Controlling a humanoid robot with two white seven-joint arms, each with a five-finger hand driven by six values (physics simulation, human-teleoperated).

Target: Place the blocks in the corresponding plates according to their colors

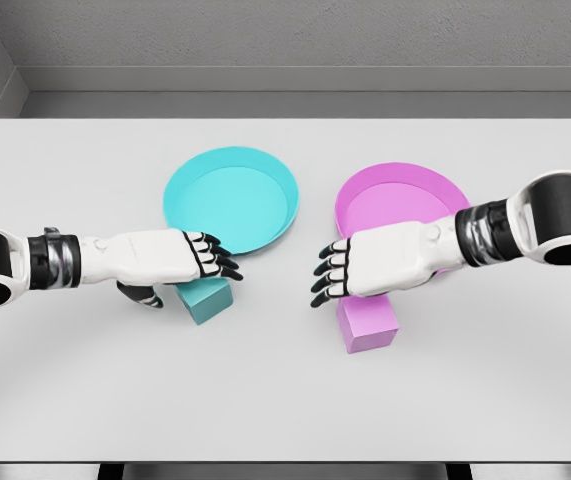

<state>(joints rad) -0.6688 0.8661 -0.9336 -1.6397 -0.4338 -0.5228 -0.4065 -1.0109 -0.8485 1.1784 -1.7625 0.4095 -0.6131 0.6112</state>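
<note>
No text, label, brand, number or sign can be read anywhere in the head view.

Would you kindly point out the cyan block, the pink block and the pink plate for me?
cyan block (205, 301), head view, its front face below the left robot hand.
pink block (368, 325), head view, its top face.
pink plate (390, 205), head view, bare floor of the plate.
</note>
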